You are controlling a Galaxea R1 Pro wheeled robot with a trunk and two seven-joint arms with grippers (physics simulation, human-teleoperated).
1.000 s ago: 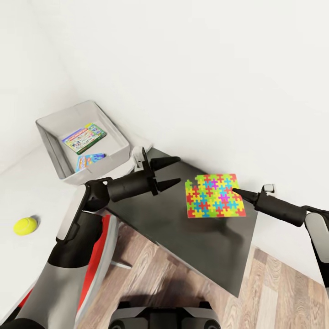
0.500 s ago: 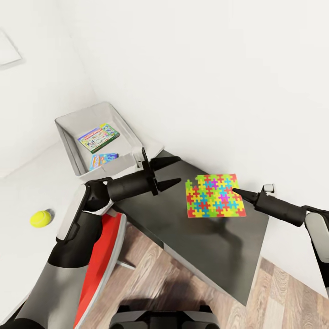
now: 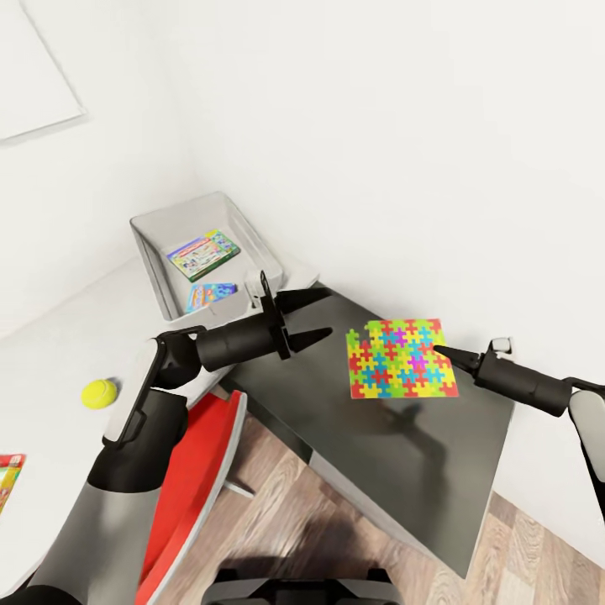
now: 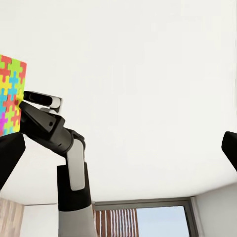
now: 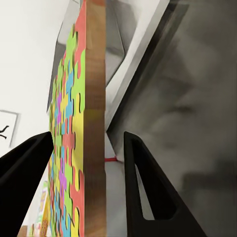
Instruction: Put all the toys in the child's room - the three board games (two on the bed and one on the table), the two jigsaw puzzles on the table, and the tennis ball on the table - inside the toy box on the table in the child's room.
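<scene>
Swinging our view toward the toy box (image 3: 160, 244), we carry the stiff, light jigsaw puzzle (image 3: 401, 359), right gripper (image 3: 440, 353) seemingly clamping its edge; left gripper (image 3: 315, 316) spread.

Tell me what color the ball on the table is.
Yellow-green. The ball shows best in the head view.

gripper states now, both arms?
Left gripper: open, black fingers spread, nothing between them.
Right gripper: shut on the flat multicoloured jigsaw puzzle board, held above the dark cabinet top.
</scene>
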